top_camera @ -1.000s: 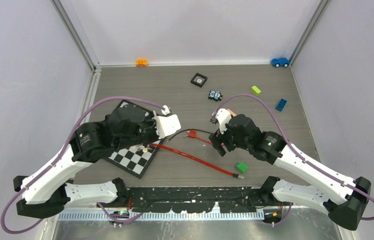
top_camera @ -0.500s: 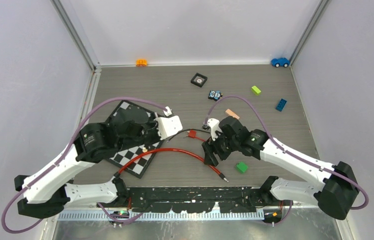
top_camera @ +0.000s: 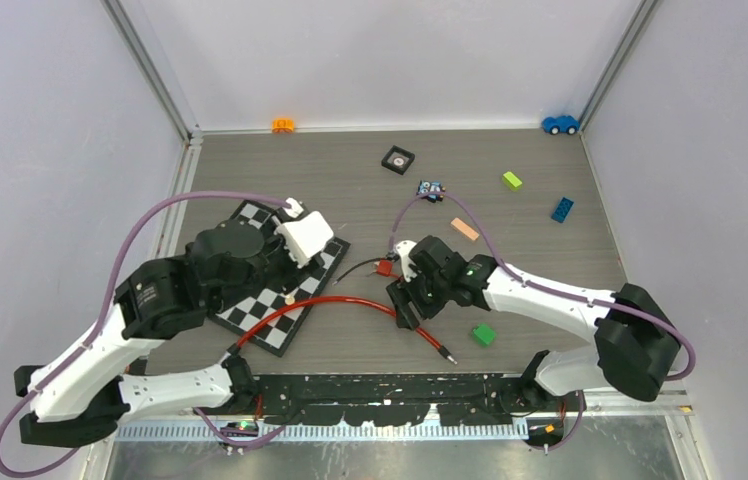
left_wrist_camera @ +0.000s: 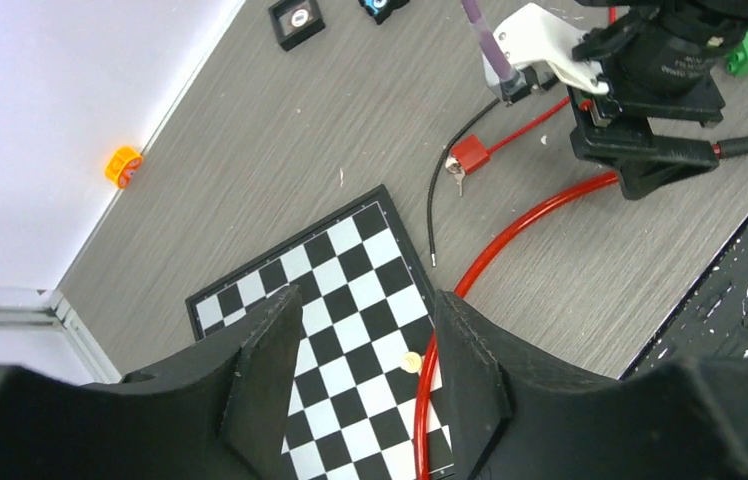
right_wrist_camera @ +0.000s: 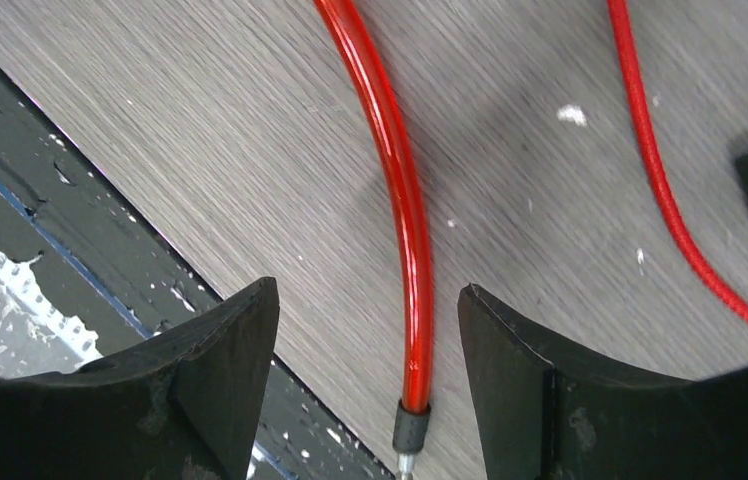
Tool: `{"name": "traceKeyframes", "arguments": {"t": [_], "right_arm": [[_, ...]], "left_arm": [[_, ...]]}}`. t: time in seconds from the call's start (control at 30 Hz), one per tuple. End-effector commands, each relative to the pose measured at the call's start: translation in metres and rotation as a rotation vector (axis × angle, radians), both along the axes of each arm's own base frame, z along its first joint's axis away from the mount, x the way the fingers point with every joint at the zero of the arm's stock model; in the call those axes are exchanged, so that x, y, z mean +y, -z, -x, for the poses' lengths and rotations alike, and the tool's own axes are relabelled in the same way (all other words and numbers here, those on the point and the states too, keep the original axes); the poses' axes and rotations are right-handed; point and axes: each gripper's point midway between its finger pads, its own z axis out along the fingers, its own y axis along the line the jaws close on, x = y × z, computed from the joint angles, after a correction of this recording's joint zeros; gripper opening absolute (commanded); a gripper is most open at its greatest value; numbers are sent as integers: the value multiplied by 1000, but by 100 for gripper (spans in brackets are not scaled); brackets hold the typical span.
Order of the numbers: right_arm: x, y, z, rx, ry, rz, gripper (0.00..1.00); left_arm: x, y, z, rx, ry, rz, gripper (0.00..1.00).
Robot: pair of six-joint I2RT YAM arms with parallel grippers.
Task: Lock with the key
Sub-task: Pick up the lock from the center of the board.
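You have the red cable (top_camera: 335,298) lying flat in a wide arch; its left end crosses the checkered board (top_camera: 260,322); its right end carries a black ferrule and a bare metal tip (top_camera: 450,359), plugged into nothing; the small red lock body (left_wrist_camera: 470,155) sits just beyond the arch; a silver key (left_wrist_camera: 458,180) is at its side.

The grey wood-grain table (top_camera: 350,185) before me carries a black-and-white chequered board (top_camera: 270,315) on my left. A thick red translucent cable (top_camera: 350,302) arcs from the board's near corner across the middle. A small red-tagged key (top_camera: 384,268) lies just beyond the arc, and a dark green block (top_camera: 483,335) sits near the cable's metal tip. Farther back lie a pink strip (top_camera: 465,228), a black square tile (top_camera: 398,159), a lime brick (top_camera: 512,180) and a blue brick (top_camera: 562,208).
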Motion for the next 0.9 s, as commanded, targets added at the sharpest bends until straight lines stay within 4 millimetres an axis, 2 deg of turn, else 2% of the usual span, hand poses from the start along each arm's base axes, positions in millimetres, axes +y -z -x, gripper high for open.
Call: {"name": "traceKeyframes", "arguments": {"t": [0.0,0.13,0.27,0.4,0.67,0.77,0.87], "right_arm": [[44,-29,-23,-202,-86,-116,71],[73,-36,-31,-327,-208,-141,72],[100,-45,-51,-419,-294,-151,73],[126,-47,-72,-504,-376,-151,75],[163,-12,-86,-460,-519,-107,75],[170,-4,-86,-436,-542,-102,75],[172,3,-84,-410,-559,-101,75]], "left_arm": [[10,-22,-5,-43,-85,115,54],[13,-39,0,-81,-67,219,57],[20,-61,9,-131,-42,351,60],[22,-74,24,-149,32,439,63],[9,-115,95,-183,424,692,64],[10,-119,103,-184,460,701,64],[12,-118,101,-185,446,684,64]]}}
